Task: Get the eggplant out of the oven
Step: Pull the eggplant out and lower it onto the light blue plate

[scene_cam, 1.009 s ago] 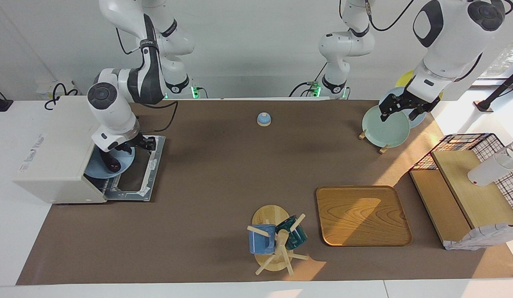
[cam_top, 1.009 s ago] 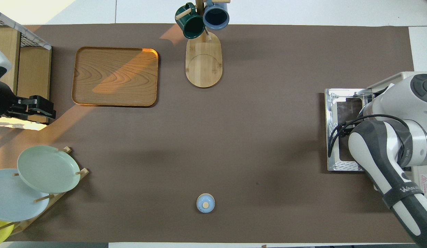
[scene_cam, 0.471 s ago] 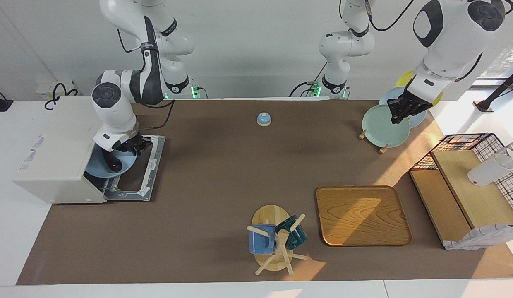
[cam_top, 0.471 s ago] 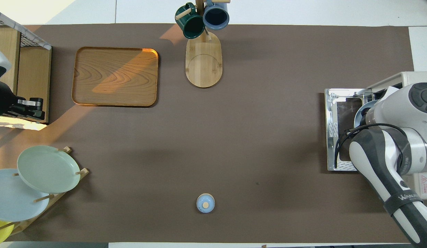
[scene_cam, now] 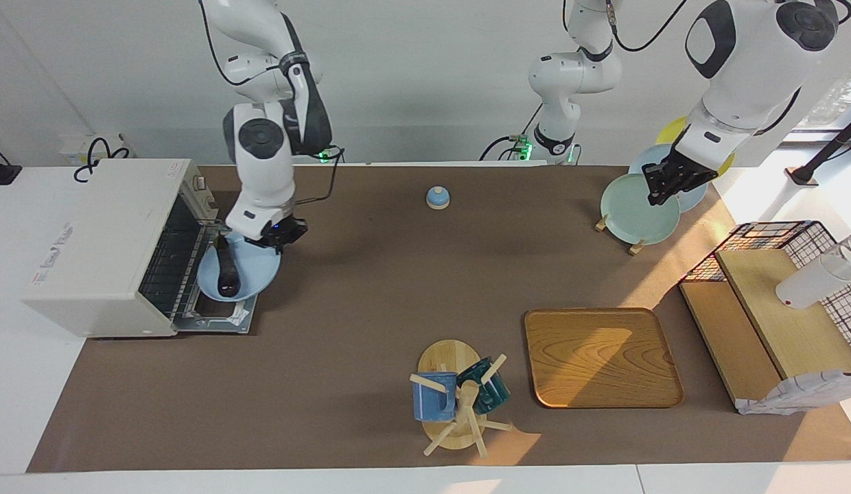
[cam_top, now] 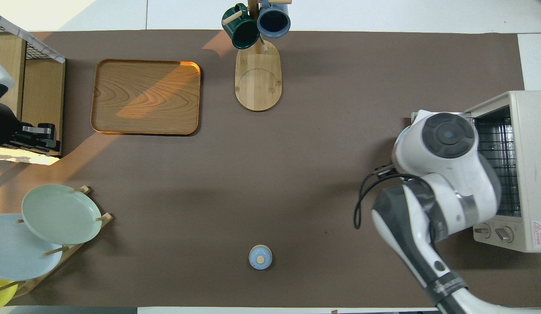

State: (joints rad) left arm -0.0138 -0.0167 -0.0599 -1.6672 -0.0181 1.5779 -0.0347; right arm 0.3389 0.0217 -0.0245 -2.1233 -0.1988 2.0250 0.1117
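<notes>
Out of the one oven has come the right hand, clamped on one blue plate bearing the single eggplant over the lowered door, while the left hand, fingers together, waits over three racked plates.

Your right gripper grips a pale blue plate carrying the eggplant, over the oven door; your left gripper waits at the plate rack.
</notes>
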